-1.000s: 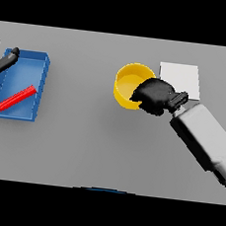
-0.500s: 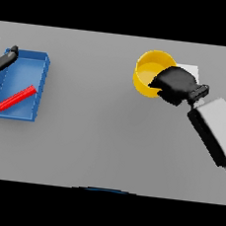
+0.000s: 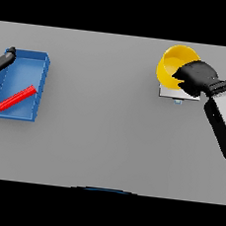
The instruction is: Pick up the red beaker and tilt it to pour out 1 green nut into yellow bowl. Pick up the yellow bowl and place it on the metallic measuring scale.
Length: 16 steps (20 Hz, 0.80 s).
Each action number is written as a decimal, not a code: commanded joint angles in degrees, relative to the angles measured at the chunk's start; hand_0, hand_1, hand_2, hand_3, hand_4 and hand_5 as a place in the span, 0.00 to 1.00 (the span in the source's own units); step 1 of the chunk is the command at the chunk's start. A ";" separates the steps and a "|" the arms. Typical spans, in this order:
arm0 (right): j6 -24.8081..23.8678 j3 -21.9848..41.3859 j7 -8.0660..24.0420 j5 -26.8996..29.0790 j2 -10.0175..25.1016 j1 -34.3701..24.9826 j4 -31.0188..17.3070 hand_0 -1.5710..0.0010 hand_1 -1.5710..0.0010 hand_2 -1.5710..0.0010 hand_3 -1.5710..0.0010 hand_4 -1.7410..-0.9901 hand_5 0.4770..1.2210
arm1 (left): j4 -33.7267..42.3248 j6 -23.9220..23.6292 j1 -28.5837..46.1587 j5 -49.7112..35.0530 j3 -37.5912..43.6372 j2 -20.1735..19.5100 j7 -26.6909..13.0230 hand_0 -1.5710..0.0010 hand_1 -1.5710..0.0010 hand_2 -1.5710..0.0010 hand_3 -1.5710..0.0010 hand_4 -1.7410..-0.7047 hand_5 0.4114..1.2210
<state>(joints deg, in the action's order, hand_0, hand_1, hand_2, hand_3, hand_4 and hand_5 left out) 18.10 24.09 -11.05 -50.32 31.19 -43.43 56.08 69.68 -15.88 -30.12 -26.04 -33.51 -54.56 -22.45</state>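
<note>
Grey table (image 3: pixel 102 133) fills the view, with the right hand (image 3: pixel 196 79) near its far right side, fingers curled over the right rim of the yellow bowl (image 3: pixel 174 62) and grasping it. Bowl and hand cover most of the scale (image 3: pixel 168 92), a pale plate of which only the near edge shows. Well apart, at the left side, a blue tray (image 3: pixel 41 79) holds a red stick (image 3: pixel 16 97) lying at a slant. Beside the tray's far corner, the left hand (image 3: pixel 3 60) shows; its grip cannot be told.

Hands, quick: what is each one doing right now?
Right hand: closed on the yellow bowl, over the scale.
Left hand: at blue tray; cannot be told.
</note>
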 commanded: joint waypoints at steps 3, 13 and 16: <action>-3.02 -0.68 0.05 -1.05 -1.50 -1.52 -6.51 0.00 0.00 0.06 0.21 0.00 1.00 | -0.87 0.04 0.15 -0.05 -0.03 0.59 0.17 1.00 1.00 1.00 1.00 0.98 0.38; -2.38 -3.69 -1.50 -0.12 -4.51 -4.26 -16.88 0.10 0.00 0.13 0.05 0.00 1.00 | -1.32 -0.04 -0.17 0.24 -0.12 0.67 -0.07 1.00 1.00 1.00 1.00 0.98 0.37; -2.15 -4.32 -2.63 -0.14 -4.26 -4.19 -17.48 0.15 0.07 0.09 0.24 0.00 1.00 | -1.64 0.38 -0.46 0.05 -0.24 1.11 -0.27 1.00 1.00 1.00 1.00 0.98 0.38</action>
<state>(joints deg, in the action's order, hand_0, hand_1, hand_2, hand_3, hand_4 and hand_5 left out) 15.91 19.75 -13.62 -50.52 26.93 -47.66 38.63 68.03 -15.51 -30.59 -25.98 -33.75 -53.45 -22.73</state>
